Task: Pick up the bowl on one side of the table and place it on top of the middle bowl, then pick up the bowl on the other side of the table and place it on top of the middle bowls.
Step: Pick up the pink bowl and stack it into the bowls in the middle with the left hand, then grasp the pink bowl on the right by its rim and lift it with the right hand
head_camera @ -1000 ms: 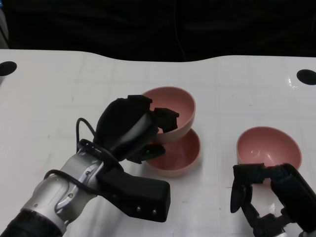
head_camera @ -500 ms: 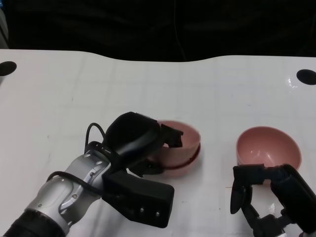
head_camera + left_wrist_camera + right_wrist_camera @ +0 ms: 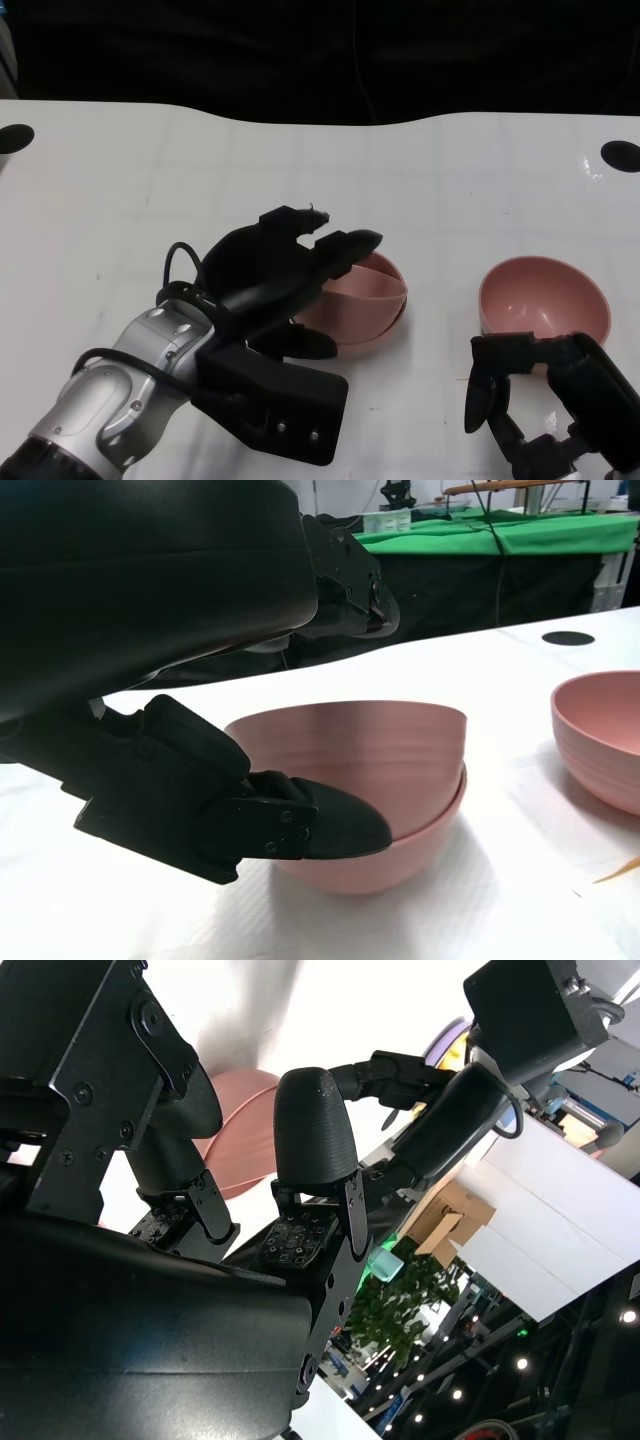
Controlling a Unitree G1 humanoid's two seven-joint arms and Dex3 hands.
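On the white table, the left hand sits over the near-left side of two stacked pink bowls. The upper pink bowl is nested inside the middle bowl; in the left wrist view the upper bowl stands a little higher than the middle bowl, and it sits tilted. The left hand's fingers are spread apart: one lies low beside the outer wall of the stack, and the others arch above the rim without pressing on it. Whether the low finger touches the bowl wall cannot be told. The hand grips nothing.

The third pink bowl stands upright on the table well to the right of the stack, near the right hand; it shows again at the edge of the left wrist view. The right hand hovers just in front of that bowl with its fingers parted and nothing between them, and a bit of pink bowl shows beyond them.

Two round black holes mark the table's far corners, the other at the left. No brand, label or writing can be read on the bowls, the hands or the table.
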